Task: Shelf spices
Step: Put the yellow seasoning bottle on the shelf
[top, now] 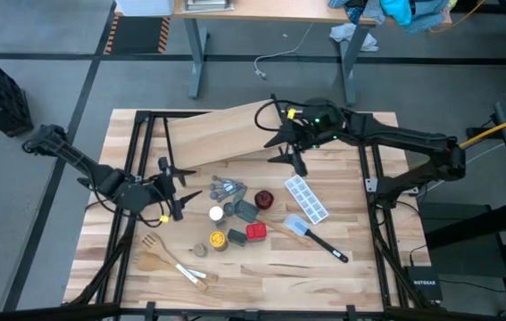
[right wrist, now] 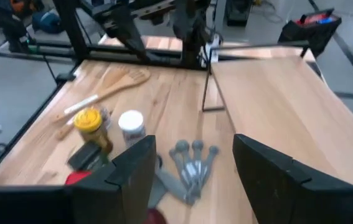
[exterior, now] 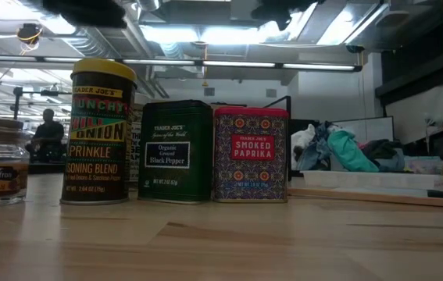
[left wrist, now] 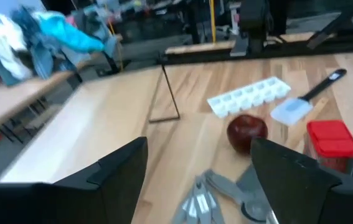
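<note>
My left pincer (top: 179,184) hangs over the left part of the bench (top: 261,267), fingers parted with nothing between them. My right pincer (top: 286,150) hovers toward the far middle, beside the near edge of the shelf (top: 221,132) — also spread and empty.

The shelf lies at the far side of the bench, its light plank running at a slant from the left toward the middle, a thin black leg (left wrist: 167,93) showing under it. No spice stands on it.

The spices sit in a loose cluster near the bench's centre, between my two pincers and nearer the front than either. The white-capped jar (top: 217,213) is just to the right of my left pincer, close but not touching. In front of it stands the yellow-capped jar (top: 218,239), with the tiny grey-brown jar (top: 200,250) near its left. The dark grey square tin (top: 237,236) and the red square tin (top: 255,233) stand side by side to the right of the yellow cap — from bench height, they look almost touching.

All of these lie well apart from my right pincer, which is nearer the grey measuring spoons (top: 227,189) and the round dark-red apple (top: 264,198). Beyond those sit a white ice tray (top: 306,198), a spatula (top: 311,234) and, at the front left, wooden utensils (top: 156,254).
</note>
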Available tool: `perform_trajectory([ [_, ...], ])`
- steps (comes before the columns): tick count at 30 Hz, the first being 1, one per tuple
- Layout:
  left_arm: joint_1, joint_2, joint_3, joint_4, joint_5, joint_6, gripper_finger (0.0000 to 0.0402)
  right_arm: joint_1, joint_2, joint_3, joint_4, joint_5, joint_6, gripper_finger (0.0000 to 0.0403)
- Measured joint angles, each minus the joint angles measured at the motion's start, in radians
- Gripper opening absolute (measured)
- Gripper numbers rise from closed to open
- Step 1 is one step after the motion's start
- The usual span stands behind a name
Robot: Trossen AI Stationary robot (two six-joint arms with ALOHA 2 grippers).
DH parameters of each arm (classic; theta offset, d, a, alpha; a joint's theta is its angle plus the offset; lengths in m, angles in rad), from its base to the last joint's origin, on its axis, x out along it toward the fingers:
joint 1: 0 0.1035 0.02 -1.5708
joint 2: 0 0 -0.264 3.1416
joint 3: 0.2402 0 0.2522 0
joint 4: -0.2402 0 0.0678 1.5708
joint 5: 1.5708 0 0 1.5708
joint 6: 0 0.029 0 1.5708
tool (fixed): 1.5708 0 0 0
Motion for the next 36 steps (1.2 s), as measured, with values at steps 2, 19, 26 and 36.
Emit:
perform_trajectory([
  [2, 0.023, -0.014, -0.037, 0.010, 0.037, -0.008, 0.0279, 0.000, -0.038, 0.000, -0.050, -0.001, 0.000, 0.0220],
  [19, 0.100, -0.025, -0.391, 0.576, 0.243, 0.051, 0.0279, 0.038, -0.230, -0.004, -0.315, -0.031, 0.016, 0.0220],
  [26, 0.100, -0.025, -0.470, 0.689, 0.266, 0.053, 0.0279, 0.128, -0.257, -0.117, -0.257, 0.004, 0.007, 0.0220],
  [36, 0.100, -0.025, -0.488, 0.718, 0.281, 0.056, 0.0279, 0.131, -0.390, -0.375, -0.106, 0.052, 0.025, 0.0220],
])
